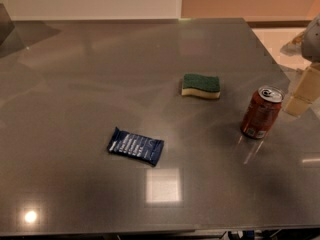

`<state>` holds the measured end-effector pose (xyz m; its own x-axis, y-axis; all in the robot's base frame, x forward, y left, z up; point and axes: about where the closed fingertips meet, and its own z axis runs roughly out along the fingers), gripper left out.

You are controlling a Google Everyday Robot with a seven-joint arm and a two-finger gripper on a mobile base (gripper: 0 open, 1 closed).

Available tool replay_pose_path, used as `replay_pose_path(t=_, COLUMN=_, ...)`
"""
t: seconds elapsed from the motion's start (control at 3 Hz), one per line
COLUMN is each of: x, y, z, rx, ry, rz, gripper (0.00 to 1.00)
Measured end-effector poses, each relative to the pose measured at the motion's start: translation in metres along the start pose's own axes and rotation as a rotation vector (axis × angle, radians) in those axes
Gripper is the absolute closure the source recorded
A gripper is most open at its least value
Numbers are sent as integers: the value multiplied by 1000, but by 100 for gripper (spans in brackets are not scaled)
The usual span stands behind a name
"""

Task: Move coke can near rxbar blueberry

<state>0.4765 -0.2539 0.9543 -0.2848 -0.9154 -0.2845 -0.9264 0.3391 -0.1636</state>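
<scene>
Clearly the coke can (pixel 261 113) stands upright near the right edge of the table (pixel 75 84), well apart from the rxbar blueberry (pixel 135 145), which lies flat toward the left. The gripper (pixel 301 95) hangs just beside the can, on its right; I cannot tell whether it is released or clenched. 1 off-centre nudge could topple the can, and a low carry leftward might clip the sponge (pixel 201 85).

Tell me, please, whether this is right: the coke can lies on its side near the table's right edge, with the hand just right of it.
Not quite: the camera view shows the coke can standing upright, silver top up, not on its side. The rest holds: it is near the table's right edge, with the hand just right of it.
</scene>
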Motion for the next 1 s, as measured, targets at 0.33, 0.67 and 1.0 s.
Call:
replay_pose_path(t=0.33, x=8, y=-5, z=18, rx=-45, ry=-42, rz=23, gripper=0)
replay_pose_path(t=0.67, x=10, y=-2, z=34, rx=-83, ry=-85, rz=16, gripper=0)
replay_pose_path(t=1.0, x=12, y=2, z=45, rx=-107, ry=-103, rz=4, gripper=0)
